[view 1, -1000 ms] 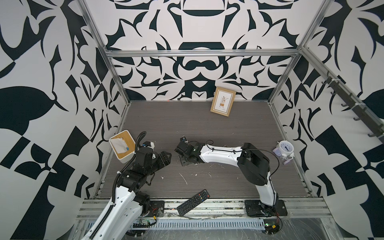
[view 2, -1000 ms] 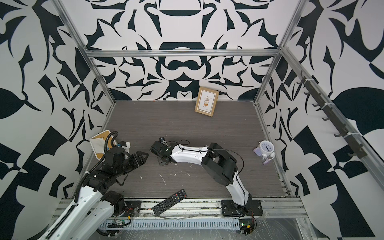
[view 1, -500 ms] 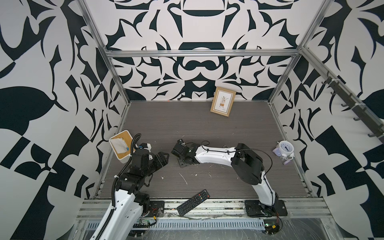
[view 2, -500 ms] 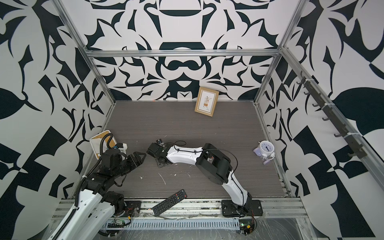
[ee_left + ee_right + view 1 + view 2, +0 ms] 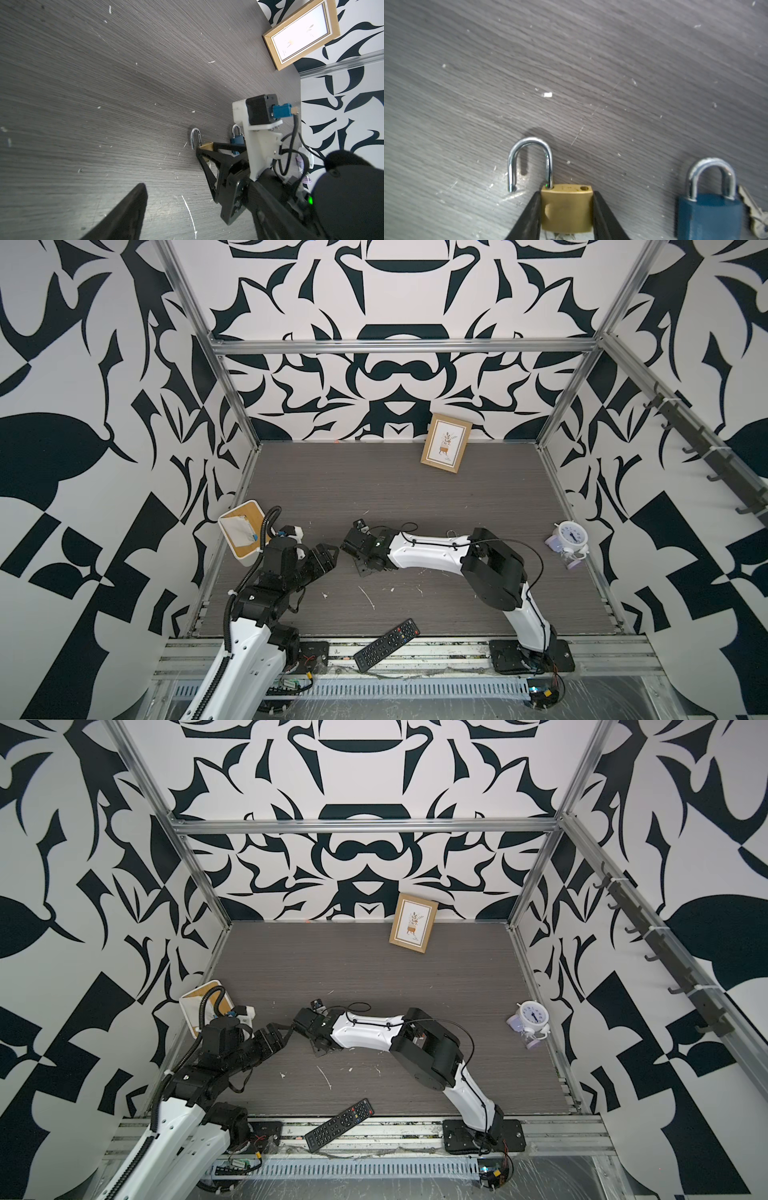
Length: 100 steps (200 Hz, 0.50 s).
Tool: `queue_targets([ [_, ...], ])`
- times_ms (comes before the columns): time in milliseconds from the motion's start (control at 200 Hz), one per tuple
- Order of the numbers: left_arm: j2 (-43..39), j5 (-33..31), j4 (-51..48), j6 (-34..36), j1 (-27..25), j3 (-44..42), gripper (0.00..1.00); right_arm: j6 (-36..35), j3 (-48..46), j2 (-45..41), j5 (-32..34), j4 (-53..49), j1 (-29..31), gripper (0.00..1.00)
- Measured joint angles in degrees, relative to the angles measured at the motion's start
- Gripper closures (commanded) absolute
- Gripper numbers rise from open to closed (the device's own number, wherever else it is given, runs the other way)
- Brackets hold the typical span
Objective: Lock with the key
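Observation:
A brass padlock (image 5: 566, 207) lies on the dark wood table (image 5: 571, 62), its silver shackle (image 5: 529, 162) swung open with the free end out of its hole. My right gripper (image 5: 566, 195) is shut on its body, one black finger against each side. A bit of silver metal shows under the body; I cannot tell what it is. Beside it lies a blue padlock (image 5: 710, 216), shackle shut, with a silver key (image 5: 756, 214) next to it. In both top views the right gripper (image 5: 353, 541) covers the locks. My left gripper (image 5: 327, 556) hangs open and empty just left of it; both fingers show.
A framed picture (image 5: 446, 448) leans on the back wall. A white alarm clock (image 5: 571, 537) stands at the right edge, a tissue box (image 5: 241, 533) at the left edge behind the left arm. A black remote (image 5: 386, 644) lies at the front edge. White scraps dot the table.
My right gripper has shifted slightly left and its jaws have narrowed onto the brass padlock. The left gripper has stayed open in nearly the same place.

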Motion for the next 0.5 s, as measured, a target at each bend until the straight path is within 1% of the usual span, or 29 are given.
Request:
queue_targets([
  [75,0.42,0.31,0.39,0.02,0.00,-0.55,0.20,0.09,-0.52,-0.24,0.26,0.55,0.04,0.66],
  [130,0.94,0.63,0.35,0.02,0.00,-0.68,0.20,0.02,-0.81,-0.37,0.28,0.87,0.07,0.70],
  [220,2.29,1.55,1.09,0.00,0.00,-0.68,0.20,-0.24,-1.77,-0.98,0.44,1.44,0.04,0.71],
  [290,3.34,2.25,1.88,0.00,0.00,-0.68,0.20,-0.90,-2.95,-1.75,0.52,1.90,0.04,0.75],
  [385,4.76,3.19,2.93,0.00,0.04,-0.68,0.21,-2.29,-4.81,-3.02,0.48,2.45,0.02,0.91],
  [420,5.31,3.52,3.28,0.02,0.04,-0.68,0.21,-2.89,-5.27,-3.37,0.46,2.47,-0.02,1.00],
  [500,6.82,4.61,4.48,0.04,0.04,-0.68,0.23,-4.83,-6.58,-4.28,-0.02,2.97,-0.13,1.00],
])
